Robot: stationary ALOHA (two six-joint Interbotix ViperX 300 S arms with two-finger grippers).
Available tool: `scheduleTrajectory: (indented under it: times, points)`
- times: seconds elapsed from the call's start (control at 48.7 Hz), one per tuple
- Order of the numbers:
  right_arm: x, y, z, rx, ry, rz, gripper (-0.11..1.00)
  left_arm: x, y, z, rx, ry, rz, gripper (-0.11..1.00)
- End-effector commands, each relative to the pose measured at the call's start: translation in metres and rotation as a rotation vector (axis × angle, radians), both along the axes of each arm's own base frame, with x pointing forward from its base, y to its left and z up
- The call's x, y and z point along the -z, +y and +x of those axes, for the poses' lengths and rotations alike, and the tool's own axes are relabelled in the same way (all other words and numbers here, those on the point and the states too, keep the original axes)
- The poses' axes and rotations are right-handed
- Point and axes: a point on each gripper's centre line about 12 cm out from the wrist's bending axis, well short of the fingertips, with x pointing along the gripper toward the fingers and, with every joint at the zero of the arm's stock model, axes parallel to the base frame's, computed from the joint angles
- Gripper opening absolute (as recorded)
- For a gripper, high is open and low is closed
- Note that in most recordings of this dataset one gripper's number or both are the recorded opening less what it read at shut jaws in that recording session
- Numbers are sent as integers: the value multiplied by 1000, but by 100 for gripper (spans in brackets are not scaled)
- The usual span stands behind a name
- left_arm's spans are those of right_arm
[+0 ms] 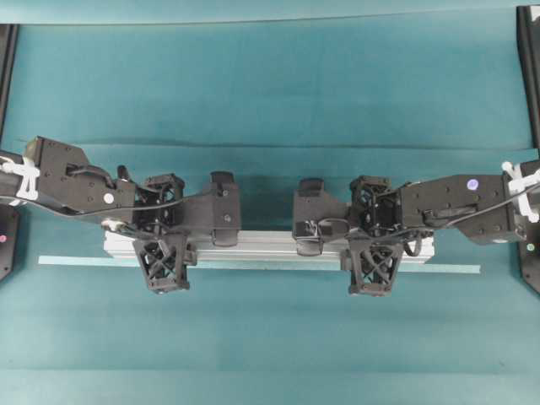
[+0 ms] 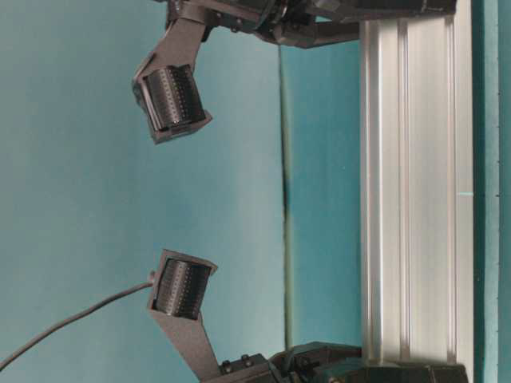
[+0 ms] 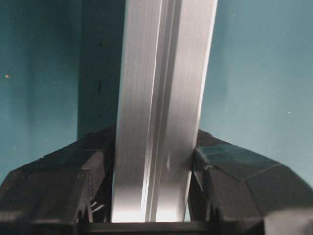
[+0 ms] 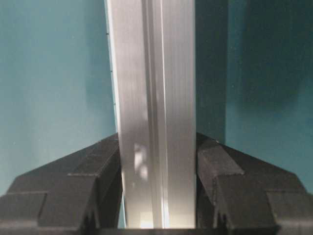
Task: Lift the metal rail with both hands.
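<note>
The metal rail is a long silver grooved bar lying crosswise over the teal cloth; it also shows in the table-level view. My left gripper is shut on the rail near its left end. In the left wrist view the rail runs up between the black fingers, which press its sides at the gripper. My right gripper is shut on the rail near its right end, with the rail clamped between its fingers at the gripper. The rail's shadow falls to one side of it on the cloth.
A thin pale-teal tape strip lies on the cloth just in front of the rail and reaches past both its ends. Black frame posts stand at the far left and far right edges. A fold in the cloth runs behind the arms.
</note>
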Motion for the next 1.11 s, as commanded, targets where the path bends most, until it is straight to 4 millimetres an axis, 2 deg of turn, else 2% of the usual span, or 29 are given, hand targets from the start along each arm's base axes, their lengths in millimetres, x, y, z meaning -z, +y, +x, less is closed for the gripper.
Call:
scheduleTrajectory:
  times: [0.0, 0.514, 1.089]
  points:
    - [0, 5, 3, -3, -12, 5, 38, -2, 4, 1, -29, -16, -7, 36]
    - [8, 2, 6, 3, -15, 4, 39, 6, 4, -1, -28, -6, -7, 36]
    - [15, -6, -4, 24, 9, 3, 39, 5, 3, 3, -17, -58, -6, 36]
